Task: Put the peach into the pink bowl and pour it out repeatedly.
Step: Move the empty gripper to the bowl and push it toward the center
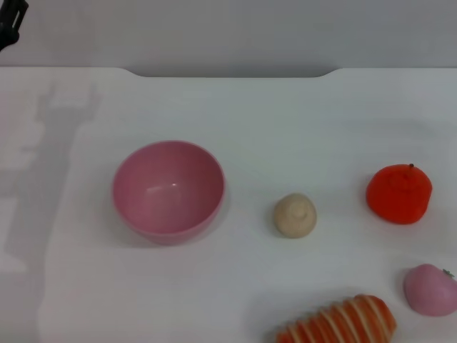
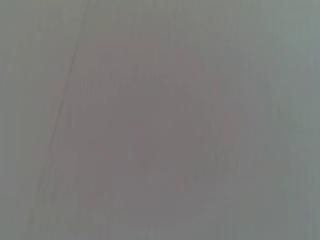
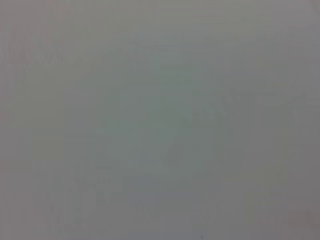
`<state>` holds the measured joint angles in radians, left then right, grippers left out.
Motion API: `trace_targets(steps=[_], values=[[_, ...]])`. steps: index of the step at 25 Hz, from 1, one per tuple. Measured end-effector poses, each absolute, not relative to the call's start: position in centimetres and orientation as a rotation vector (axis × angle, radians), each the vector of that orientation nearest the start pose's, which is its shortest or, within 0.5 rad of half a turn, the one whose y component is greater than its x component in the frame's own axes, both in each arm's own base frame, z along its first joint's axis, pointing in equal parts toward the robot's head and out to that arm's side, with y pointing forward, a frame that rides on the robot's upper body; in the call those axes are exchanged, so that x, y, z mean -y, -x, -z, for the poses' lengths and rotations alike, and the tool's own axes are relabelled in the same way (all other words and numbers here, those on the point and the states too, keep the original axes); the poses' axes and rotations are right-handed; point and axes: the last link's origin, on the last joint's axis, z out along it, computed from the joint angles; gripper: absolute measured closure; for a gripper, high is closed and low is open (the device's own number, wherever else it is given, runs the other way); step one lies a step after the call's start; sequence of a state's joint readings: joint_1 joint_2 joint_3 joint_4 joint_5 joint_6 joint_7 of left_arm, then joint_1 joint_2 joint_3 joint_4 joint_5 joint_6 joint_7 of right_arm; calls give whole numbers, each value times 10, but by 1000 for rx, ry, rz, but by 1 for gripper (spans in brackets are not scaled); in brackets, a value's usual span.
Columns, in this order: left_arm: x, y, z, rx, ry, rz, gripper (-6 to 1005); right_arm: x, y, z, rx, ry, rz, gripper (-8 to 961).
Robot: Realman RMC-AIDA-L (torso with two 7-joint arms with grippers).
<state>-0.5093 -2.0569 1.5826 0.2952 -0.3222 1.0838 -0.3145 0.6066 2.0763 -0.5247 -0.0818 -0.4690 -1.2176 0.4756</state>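
The pink bowl (image 1: 168, 190) stands upright and empty on the white table, left of centre in the head view. The peach (image 1: 430, 289), small and soft pink with a tiny stem, lies on the table at the near right edge, far from the bowl. A dark piece of my left gripper (image 1: 10, 21) shows in the far left corner, well away from both. My right gripper is out of view. Both wrist views show only a plain pale surface.
A beige round lump (image 1: 295, 214) sits just right of the bowl. An orange-red fruit (image 1: 399, 194) lies farther right. An orange-and-white striped toy (image 1: 339, 323) lies at the near edge. The table's far edge (image 1: 228, 71) runs across the back.
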Motion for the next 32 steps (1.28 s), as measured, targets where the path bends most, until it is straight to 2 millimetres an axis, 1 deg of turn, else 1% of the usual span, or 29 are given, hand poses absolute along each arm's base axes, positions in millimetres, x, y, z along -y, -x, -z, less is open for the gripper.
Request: trace_targets(steps=[7, 13, 20, 23, 25, 26, 28, 32], values=[[-376, 305, -38, 649, 1404, 992, 183, -374, -335, -76, -672, 1113, -998, 428], [-369, 305, -35, 646, 1424, 1013, 186, -371, -339, -75, -678, 1109, -985, 428], [-373, 303, -34, 659, 1436, 1017, 190, -374, -334, -72, -669, 1145, -978, 429], [-379, 301, -38, 716, 1422, 1068, 192, -375, -337, -70, -693, 1150, -960, 429], [-381, 299, -41, 731, 1419, 1094, 193, -376, -337, -68, -699, 1158, -954, 429], [-386, 292, -46, 724, 1429, 1134, 194, -377, -337, -68, -699, 1162, -952, 430], [-389, 287, -50, 709, 1444, 1153, 195, -377, -336, -68, -696, 1170, -950, 430], [-397, 265, -61, 674, 1534, 1240, 197, -377, -338, -66, -701, 1175, -943, 430]])
